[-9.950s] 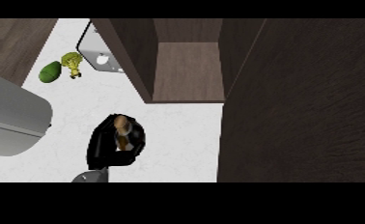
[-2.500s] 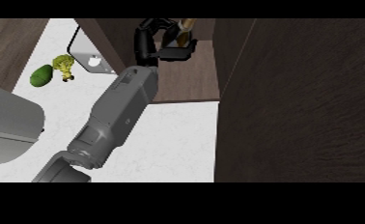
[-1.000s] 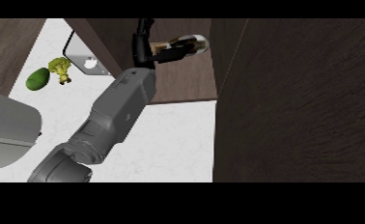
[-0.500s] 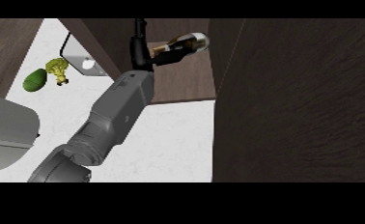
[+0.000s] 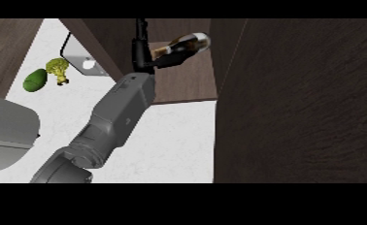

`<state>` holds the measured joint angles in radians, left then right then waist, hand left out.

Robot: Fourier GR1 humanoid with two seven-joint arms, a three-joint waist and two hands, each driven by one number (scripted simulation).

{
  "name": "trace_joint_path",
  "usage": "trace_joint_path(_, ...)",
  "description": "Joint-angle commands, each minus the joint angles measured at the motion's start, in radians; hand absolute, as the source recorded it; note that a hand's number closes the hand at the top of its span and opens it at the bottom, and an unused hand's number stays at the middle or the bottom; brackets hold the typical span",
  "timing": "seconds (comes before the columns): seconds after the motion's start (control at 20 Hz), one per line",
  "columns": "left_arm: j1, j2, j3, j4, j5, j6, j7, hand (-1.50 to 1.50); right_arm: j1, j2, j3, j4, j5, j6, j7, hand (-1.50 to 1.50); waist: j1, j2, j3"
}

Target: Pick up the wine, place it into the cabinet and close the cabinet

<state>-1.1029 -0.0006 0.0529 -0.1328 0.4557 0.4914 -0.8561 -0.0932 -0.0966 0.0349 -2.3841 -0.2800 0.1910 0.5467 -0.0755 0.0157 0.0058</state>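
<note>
The grey forearm rose from the view's lower left and reached into the open cabinet [image 5: 188, 81], a dark wood box whose shelf floor showed bare below the arm's end. The left hand [image 5: 147, 54] sat black at the cabinet's left inner wall, its fingers stretched toward the wine bottle [image 5: 183, 45]; whether they curled round the bottle or only touched it could not be told. The wine bottle lay tilted inside the cabinet, its pale end pointing up and right, its darker end against the hand. The wide cabinet door [image 5: 294, 103] stood open, filling the view's right side. On the white counter [image 5: 172, 141] to the left lay a green avocado [image 5: 34, 80] just beside a yellow-green vegetable [image 5: 58, 70], near a small grey tray [image 5: 84, 58]. The right hand did not show.
</note>
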Motion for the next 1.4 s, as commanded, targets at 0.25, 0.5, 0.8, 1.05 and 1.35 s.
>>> trace_joint_path(0.25, 0.055, 0.016, -0.005, 0.035, -0.016, -0.118, -0.011, -1.50, 0.048, 0.017, 0.027, -0.067, -0.001, -0.002, -0.011, -1.50, 0.008, 0.007, -0.007)
trace_joint_path(0.5, 0.086, 0.001, -0.012, 0.025, 0.003, -0.152, -0.038, -1.50, -0.026, 0.019, 0.052, -0.040, 0.026, -0.039, 0.029, -1.50, 0.021, 0.001, -0.008)
trace_joint_path(0.8, 0.074, 0.001, -0.012, 0.009, 0.055, -0.196, -0.017, -1.50, -0.013, -0.022, -0.017, -0.072, -0.049, -0.031, 0.056, -1.50, 0.011, -0.002, -0.007)
trace_joint_path(1.05, 0.139, 0.001, -0.058, -0.030, 0.110, -0.238, -0.055, -1.50, 0.028, 0.011, 0.044, -0.092, 0.009, -0.042, 0.041, -1.50, 0.024, -0.012, -0.007)
trace_joint_path(1.35, 0.174, 0.001, -0.184, -0.124, 0.211, -0.176, -0.010, -1.50, -0.034, 0.011, 0.060, -0.067, 0.011, -0.067, 0.092, -1.50, 0.014, -0.018, -0.007)
